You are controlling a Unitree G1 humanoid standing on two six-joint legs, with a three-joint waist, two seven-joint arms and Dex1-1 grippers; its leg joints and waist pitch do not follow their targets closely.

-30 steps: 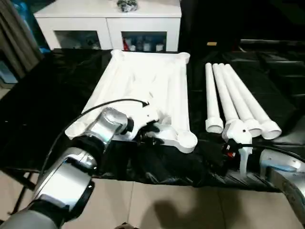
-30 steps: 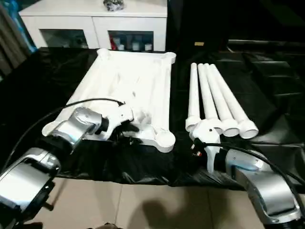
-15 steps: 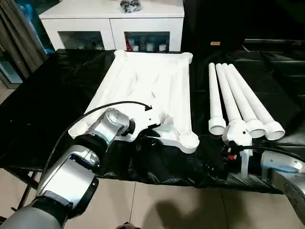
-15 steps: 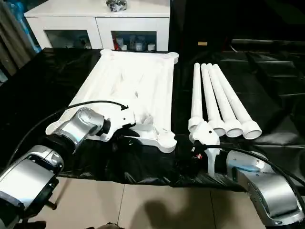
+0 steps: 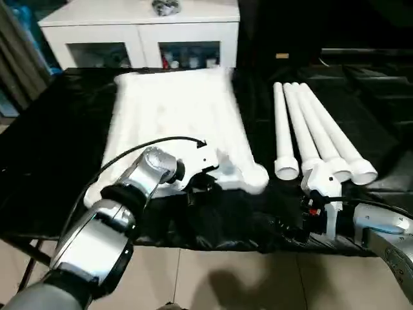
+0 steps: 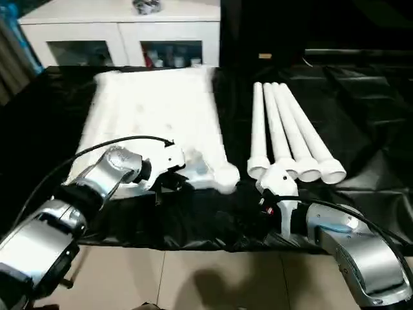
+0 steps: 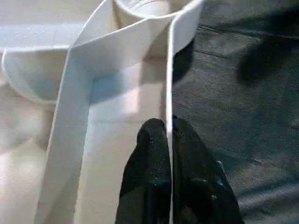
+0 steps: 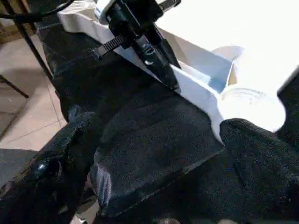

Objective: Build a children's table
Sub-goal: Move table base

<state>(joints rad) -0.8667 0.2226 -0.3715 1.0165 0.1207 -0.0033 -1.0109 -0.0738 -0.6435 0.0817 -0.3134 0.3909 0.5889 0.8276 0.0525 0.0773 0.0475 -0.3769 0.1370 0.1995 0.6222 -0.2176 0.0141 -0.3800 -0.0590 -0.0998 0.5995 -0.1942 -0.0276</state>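
I see my left gripper clamped on the near rim of the table top, which takes up the middle of the black cloth. A dark lane runs between it and the four legs lying side by side. My right gripper, fingers spread, faces the near corner socket across bare cloth.

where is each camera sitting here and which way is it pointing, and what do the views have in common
Left eye view: on the head, looking forward and down at the table top and four legs on the black cloth; both silver forearms show.
Right eye view: a little beside it, same scene.
Left wrist view: along the left gripper, shut on the table top's rim.
Right wrist view: along the wide-open right gripper, towards the near corner socket.
Shared: both wrist views show that rim, pinched by the left gripper.
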